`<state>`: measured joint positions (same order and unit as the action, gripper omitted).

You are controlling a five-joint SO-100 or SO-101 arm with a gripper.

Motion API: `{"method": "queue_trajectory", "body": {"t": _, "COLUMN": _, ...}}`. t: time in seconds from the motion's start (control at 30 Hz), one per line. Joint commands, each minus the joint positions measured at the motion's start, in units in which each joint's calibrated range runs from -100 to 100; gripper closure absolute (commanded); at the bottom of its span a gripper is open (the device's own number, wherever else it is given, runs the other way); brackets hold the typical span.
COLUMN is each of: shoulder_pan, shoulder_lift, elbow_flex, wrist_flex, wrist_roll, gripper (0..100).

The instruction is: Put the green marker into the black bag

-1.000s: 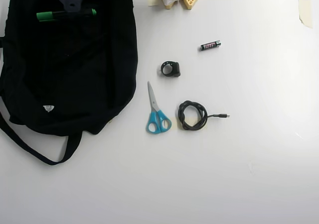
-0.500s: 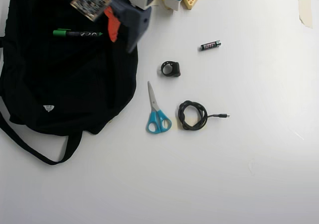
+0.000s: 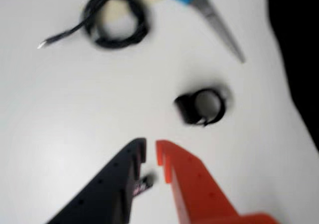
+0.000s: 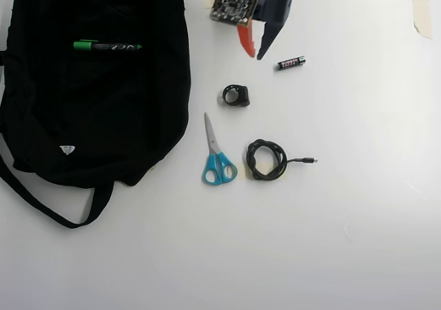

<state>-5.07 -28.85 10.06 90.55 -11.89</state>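
The green marker (image 4: pixel 107 46) lies flat on top of the black bag (image 4: pixel 96 110) near its upper part, green cap to the left in the overhead view. Nothing touches it. My gripper (image 4: pixel 255 55) hangs over the white table right of the bag, pointing down between the bag and a small battery (image 4: pixel 291 63). Its red and black jaws stand almost together with nothing between them. The wrist view shows the gripper (image 3: pixel 151 147) above the table with the cable, scissors, clip and battery, and an edge of the bag (image 3: pixel 299 45) at the right. The marker is out of that view.
A black ring-shaped clip (image 4: pixel 236 95) (image 3: pixel 202 106) lies just below the gripper. Blue-handled scissors (image 4: pixel 217 155) (image 3: pixel 209 10) and a coiled black cable (image 4: pixel 267 160) (image 3: pixel 114 20) lie further down. The bag's strap (image 4: pixel 48 210) trails to the lower left. A tape scrap (image 4: pixel 422 15) sits far right.
A second ago the gripper held the marker over the bag. It let go, the marker settled on the bag, and the arm swung right to the table near the battery.
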Motion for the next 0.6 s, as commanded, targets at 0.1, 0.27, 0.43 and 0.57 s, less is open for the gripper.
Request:
{"method": "queue_trajectory", "body": {"t": 0.1, "shoulder_pan": -3.1, "shoulder_lift": -6.9, "elbow_flex": 4.8, "wrist_flex": 1.4, "wrist_roll": 4.8, "gripper": 98}}
{"method": "queue_trajectory", "body": {"t": 0.27, "shoulder_pan": -1.5, "shoulder_lift": -12.3, "elbow_flex": 13.3, "wrist_flex": -0.5, "wrist_roll": 10.3, "gripper": 98}}
{"method": "queue_trajectory", "body": {"t": 0.43, "shoulder_pan": -1.6, "shoulder_lift": -21.4, "elbow_flex": 26.8, "wrist_flex": -6.8, "wrist_roll": 10.2, "gripper": 98}}
{"method": "queue_trajectory", "body": {"t": 0.57, "shoulder_pan": -2.0, "shoulder_lift": -31.3, "elbow_flex": 37.9, "wrist_flex": -11.0, "wrist_roll": 10.1, "gripper": 98}}
